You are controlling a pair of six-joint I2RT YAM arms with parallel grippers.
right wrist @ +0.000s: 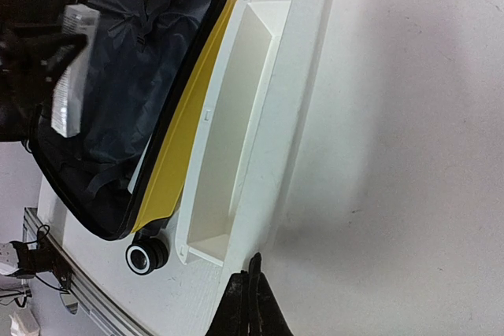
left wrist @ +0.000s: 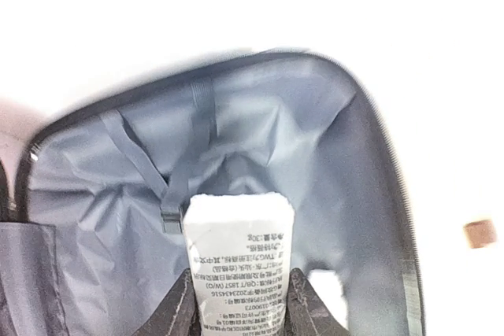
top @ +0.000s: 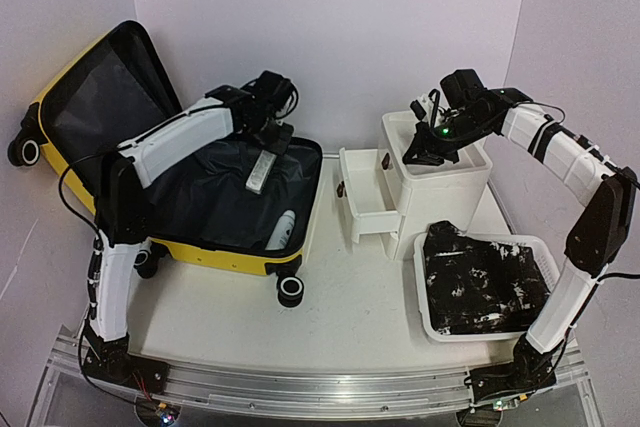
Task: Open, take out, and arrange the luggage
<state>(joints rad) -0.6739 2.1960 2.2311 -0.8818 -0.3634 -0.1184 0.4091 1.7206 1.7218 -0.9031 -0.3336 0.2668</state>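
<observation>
Clamping left gripper [left wrist: 240,293]: jaws tight on a white tube [left wrist: 238,241], held by its upper end; printed label facing the wrist camera
Under the hand: the luggage [top: 220,255], lying open; dark lining [left wrist: 315,155] beneath the tube; a second white tube [top: 283,229] on the lining
Farther left: lid [top: 100,97] propped up at the wall
Right gripper [right wrist: 250,298]: fingers pressed together, empty; just above the white cabinet [top: 455,187]; open drawer [right wrist: 228,116] beside it

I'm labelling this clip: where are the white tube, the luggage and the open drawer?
white tube [left wrist: 236,265]: left wrist view, printed label.
luggage [top: 230,259]: top external view, yellow front wall.
open drawer [right wrist: 232,131]: right wrist view, inner floor.
</observation>
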